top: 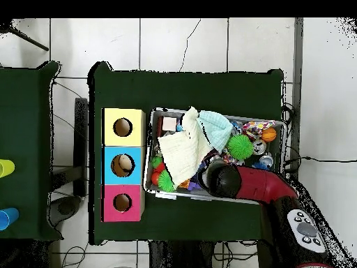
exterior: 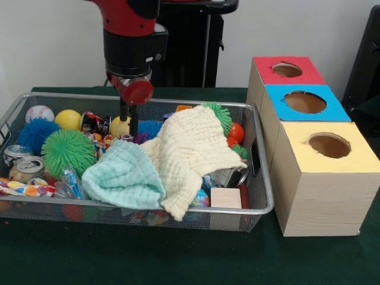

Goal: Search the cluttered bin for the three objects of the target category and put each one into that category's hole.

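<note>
Gripper (exterior: 128, 122) sits low in the wire bin (exterior: 261, 178) over a yellow ball (exterior: 120, 126); jaws are open. Ball prob. light, smooth, rolls easy, so grab across its widest pt.

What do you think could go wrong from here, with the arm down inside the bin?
The cream cloth and mint cloth cover much of the wire bin, so targets may stay hidden beneath them. The pincer stands among tightly packed toys beside a yellow ball; it could snag a cloth or grab a neighbouring item instead.
</note>
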Robot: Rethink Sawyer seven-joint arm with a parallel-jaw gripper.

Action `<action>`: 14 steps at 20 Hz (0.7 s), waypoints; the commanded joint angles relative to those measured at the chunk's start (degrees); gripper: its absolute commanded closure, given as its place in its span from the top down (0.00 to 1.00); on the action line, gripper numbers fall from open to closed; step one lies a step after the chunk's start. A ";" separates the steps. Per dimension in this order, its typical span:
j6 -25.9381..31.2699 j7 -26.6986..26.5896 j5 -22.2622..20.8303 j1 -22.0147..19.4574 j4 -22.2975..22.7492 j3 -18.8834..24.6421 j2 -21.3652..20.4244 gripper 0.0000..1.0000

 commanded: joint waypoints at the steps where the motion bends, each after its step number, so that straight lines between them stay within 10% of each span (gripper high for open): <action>1: -2.14 -0.67 -3.03 0.91 -6.89 -1.02 7.26 1.00; 14: 4.15 -3.49 -0.73 -0.59 -6.00 -0.08 7.17 1.00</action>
